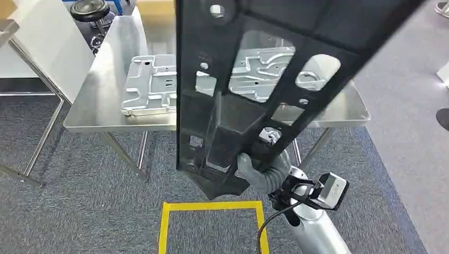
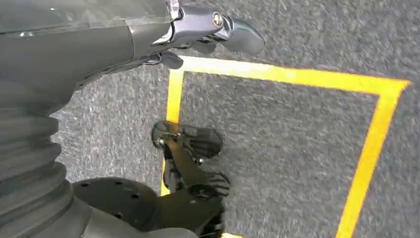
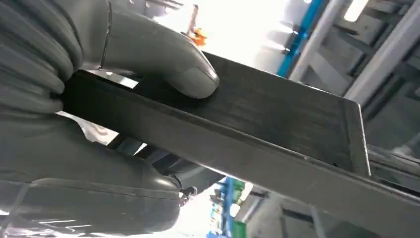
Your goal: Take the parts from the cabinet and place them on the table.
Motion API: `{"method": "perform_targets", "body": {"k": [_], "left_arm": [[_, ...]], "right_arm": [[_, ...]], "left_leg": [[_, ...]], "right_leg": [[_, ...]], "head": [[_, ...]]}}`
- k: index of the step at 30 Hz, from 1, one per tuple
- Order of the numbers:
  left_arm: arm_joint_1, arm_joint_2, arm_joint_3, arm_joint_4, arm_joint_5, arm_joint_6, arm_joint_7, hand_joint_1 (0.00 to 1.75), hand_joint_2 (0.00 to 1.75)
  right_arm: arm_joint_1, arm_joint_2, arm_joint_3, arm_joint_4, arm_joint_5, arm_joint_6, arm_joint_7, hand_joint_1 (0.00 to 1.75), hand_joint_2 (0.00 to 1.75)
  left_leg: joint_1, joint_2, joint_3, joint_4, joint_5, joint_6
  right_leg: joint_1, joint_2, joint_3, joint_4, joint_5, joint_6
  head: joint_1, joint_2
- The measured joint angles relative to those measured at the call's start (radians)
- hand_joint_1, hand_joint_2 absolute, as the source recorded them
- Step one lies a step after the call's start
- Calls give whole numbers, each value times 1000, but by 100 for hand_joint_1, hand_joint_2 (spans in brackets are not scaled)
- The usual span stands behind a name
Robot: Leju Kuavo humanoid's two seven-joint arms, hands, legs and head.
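Observation:
A long black metal part (image 1: 235, 124) with several cut-outs stands tilted close in front of my head camera, above the floor short of the steel table (image 1: 106, 114). My right hand (image 1: 255, 170) grips its lower end; in the right wrist view the thumb (image 3: 163, 62) presses on the part's flat edge (image 3: 277, 124). A silver stamped part (image 1: 151, 84) lies flat on the table, partly hidden behind the black one. My left hand (image 2: 148, 39) hangs over the carpet and holds nothing, its fingers (image 2: 223, 27) stretched out.
A yellow tape square (image 1: 212, 207) marks the grey carpet at my feet (image 2: 297, 77). A white bench (image 1: 42, 47) with thin metal legs stands to the left of the table. A black stool (image 1: 90, 9) is behind the table's far left corner.

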Motion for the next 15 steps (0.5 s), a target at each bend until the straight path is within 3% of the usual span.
{"method": "perform_targets", "body": {"k": [1,2,3,4,6,8,12,13,15], "left_arm": [[1,0,0,0,0,0,0,0,175],[2,0,1,0,0,0,0,0,175],[4,1,1,0,-2,0,0,0,175],[4,2,2,0,-3,0,0,0,175],[4,3,5,0,-6,0,0,0,175],[6,3,8,0,-8,-1,1,0,175],[1,3,13,0,-9,0,1,0,175],[1,4,14,0,-9,0,0,0,175],[1,4,16,0,-9,0,0,0,175]], "right_arm": [[3,0,-1,-2,-3,1,0,175,175],[8,0,-2,-4,-8,3,0,175,175],[14,0,-4,-6,-17,6,0,175,175],[17,2,-8,-10,-24,11,0,175,175],[19,3,-15,-20,-32,15,-1,175,175],[20,5,-19,-29,-35,15,-3,175,175],[29,7,-27,-48,-37,16,-2,175,175],[30,8,-30,-55,-38,16,-2,175,175],[30,8,-35,-60,-38,18,-3,175,175]], "left_leg": [[4,0,-48,76,-22,-5],[8,0,-87,129,-25,-10],[11,1,-102,129,0,-14],[15,1,-93,80,48,-17],[21,-1,-30,-95,166,-21],[18,-18,6,-159,159,-18],[18,-9,7,-165,151,13],[18,-6,13,-169,149,19],[16,2,19,-170,142,31]], "right_leg": [[0,0,5,0,-6,0],[0,3,11,1,-11,1],[-2,6,19,1,-18,3],[-4,11,28,3,-25,7],[-9,20,48,10,-44,17],[-5,30,49,18,-57,30],[-10,35,49,11,-64,52],[-12,20,44,37,-74,56],[-11,12,-32,176,-135,59]], "head": [[0,0],[0,0],[0,0],[0,0],[0,0],[-2,0],[-1,0],[6,0],[10,0]]}}
